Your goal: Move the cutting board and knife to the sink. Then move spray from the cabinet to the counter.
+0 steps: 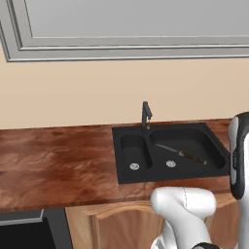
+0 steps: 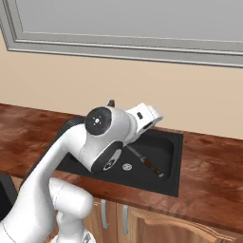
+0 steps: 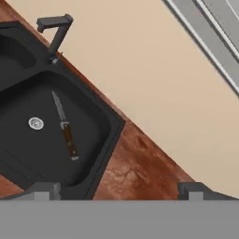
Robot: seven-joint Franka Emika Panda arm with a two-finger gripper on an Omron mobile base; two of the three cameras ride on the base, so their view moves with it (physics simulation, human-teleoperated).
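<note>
Reddish worktop held the sink, and the knife lay inside its big basin. Board and spray jobs looked left to do. The tool was wide and held nothing.

A plain beige wall rises behind, toward twelve o'clock. A grey framed cabinet hangs above it. At six o'clock, wooden cabinet doors with grey handles stand below; a dark appliance sits at seven.

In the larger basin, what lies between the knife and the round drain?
Nothing: in the hand view, bare black basin floor separates the knife from the drain of the sink.
</note>
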